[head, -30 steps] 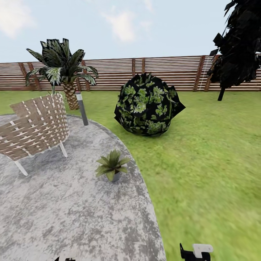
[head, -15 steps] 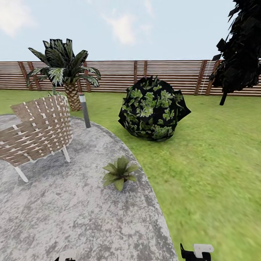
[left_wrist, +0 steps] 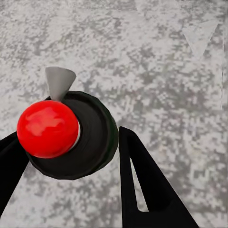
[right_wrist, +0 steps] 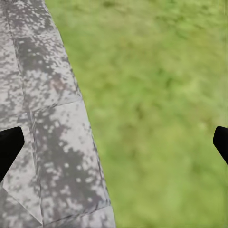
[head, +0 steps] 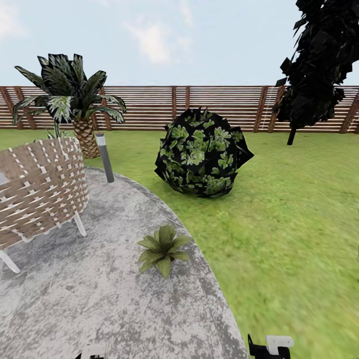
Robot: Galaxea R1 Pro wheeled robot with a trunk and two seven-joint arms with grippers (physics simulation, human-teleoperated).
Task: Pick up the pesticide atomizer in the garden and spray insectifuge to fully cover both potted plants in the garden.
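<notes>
As the head view has swung since a second ago, potted plant [head: 163, 248] nearer on patio [head: 89, 304] | left jaws grasping pesticide atomizer [left_wrist: 66, 135] | right jaws spread, empty | spraying range soon.

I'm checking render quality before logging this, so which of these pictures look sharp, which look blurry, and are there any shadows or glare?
Head view: the potted plant and wicker chair are fairly sharp, the lawn is smeared and nothing casts a clear shadow. Left wrist view: a crisp spray bottle with a soft highlight on its red cap. Right wrist view: the grass is blurred and the patio is blotchy.
</notes>
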